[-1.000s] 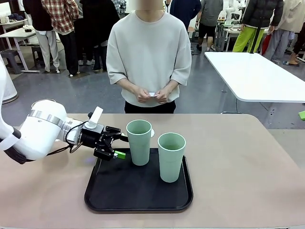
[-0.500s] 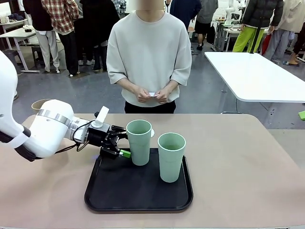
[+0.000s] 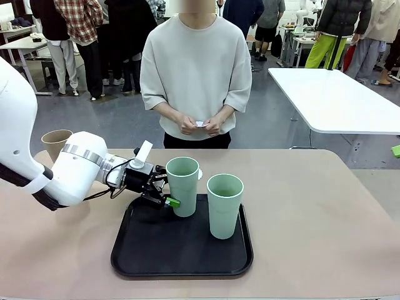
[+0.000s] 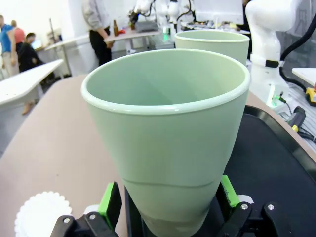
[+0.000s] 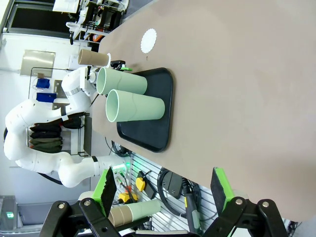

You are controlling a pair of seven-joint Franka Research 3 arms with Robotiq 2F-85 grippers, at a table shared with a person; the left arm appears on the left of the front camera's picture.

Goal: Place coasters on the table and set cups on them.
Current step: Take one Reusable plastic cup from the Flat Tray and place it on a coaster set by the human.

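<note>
Table [image 3: 312,219] bears two green cups [image 3: 183,187] [image 3: 224,206], one tan cup [image 3: 56,142], one coaster [image 5: 148,40]; both jaws released.

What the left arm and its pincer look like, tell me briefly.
The left arm is glossy white with rounded, bulbous joints and a silver ring near the wrist. A thin black cable loops from it to the left pincer, which is black and angular. Its two fingers are tipped with bright green pads, and a small white tab sits on top.
</note>
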